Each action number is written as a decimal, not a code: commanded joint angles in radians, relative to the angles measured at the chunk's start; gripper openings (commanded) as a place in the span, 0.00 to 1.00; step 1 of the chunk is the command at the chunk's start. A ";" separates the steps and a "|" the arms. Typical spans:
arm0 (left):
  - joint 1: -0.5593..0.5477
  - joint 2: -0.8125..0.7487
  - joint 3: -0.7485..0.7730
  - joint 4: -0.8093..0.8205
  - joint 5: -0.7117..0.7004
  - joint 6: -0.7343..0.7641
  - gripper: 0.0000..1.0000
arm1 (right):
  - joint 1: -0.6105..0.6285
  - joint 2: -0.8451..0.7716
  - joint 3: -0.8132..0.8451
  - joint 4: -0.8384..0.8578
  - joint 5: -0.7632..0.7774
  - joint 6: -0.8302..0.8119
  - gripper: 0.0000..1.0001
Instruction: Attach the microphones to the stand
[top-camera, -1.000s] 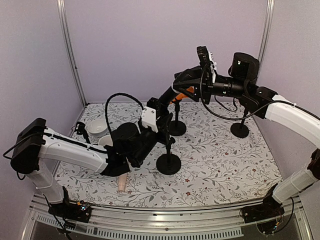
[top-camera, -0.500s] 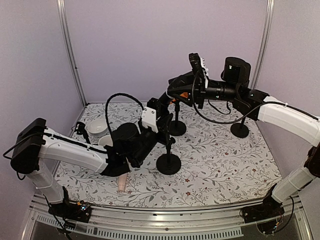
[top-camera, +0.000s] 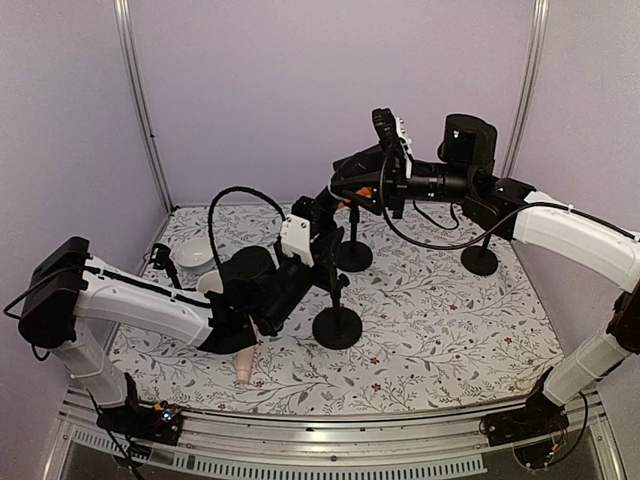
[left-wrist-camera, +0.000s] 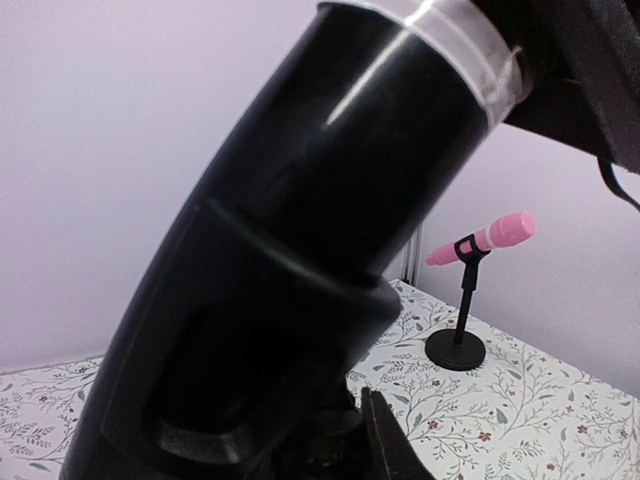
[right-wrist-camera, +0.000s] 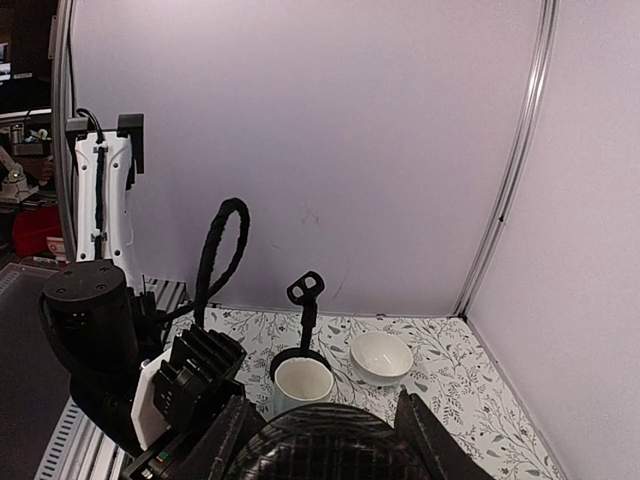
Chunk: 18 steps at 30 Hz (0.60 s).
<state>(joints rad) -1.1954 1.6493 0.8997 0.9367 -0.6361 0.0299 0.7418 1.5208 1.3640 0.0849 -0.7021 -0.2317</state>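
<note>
In the top view my right gripper (top-camera: 372, 185) is shut on the black microphone (top-camera: 330, 192), holding it high over the middle stand (top-camera: 337, 327). The microphone's mesh head (right-wrist-camera: 320, 445) sits between my fingers (right-wrist-camera: 425, 440). My left gripper (top-camera: 328, 245) is shut on that stand's top. The black microphone's body (left-wrist-camera: 300, 230) fills the left wrist view. An orange microphone (top-camera: 346, 202) sits on the back stand (top-camera: 353, 256). The bright pink microphone (left-wrist-camera: 490, 237) is clipped in the right stand (left-wrist-camera: 455, 350). A pale beige-pink microphone (top-camera: 243, 366) lies on the cloth near the front.
An empty stand with its clip (right-wrist-camera: 305, 290) is at the back left, beside a mug (right-wrist-camera: 303, 385) and a white bowl (right-wrist-camera: 381, 356). The left arm's cable loop (top-camera: 245, 195) arches over them. Purple walls close in the floral cloth (top-camera: 440, 330).
My right gripper has carried the black microphone left and slightly down, towards the middle stand. The left arm has stayed in place.
</note>
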 joint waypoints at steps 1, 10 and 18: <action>-0.069 -0.066 0.007 0.063 0.182 0.168 0.00 | -0.002 0.143 -0.072 -0.455 0.140 -0.017 0.00; -0.043 -0.069 -0.015 0.074 0.186 0.160 0.00 | -0.042 -0.034 0.159 -0.704 0.013 -0.107 0.78; 0.066 -0.086 -0.017 0.064 0.297 0.192 0.00 | -0.297 -0.328 0.102 -0.742 -0.148 -0.191 0.99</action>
<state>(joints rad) -1.1889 1.6249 0.8753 0.9356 -0.4721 0.1482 0.5426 1.3872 1.5364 -0.6048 -0.7937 -0.3496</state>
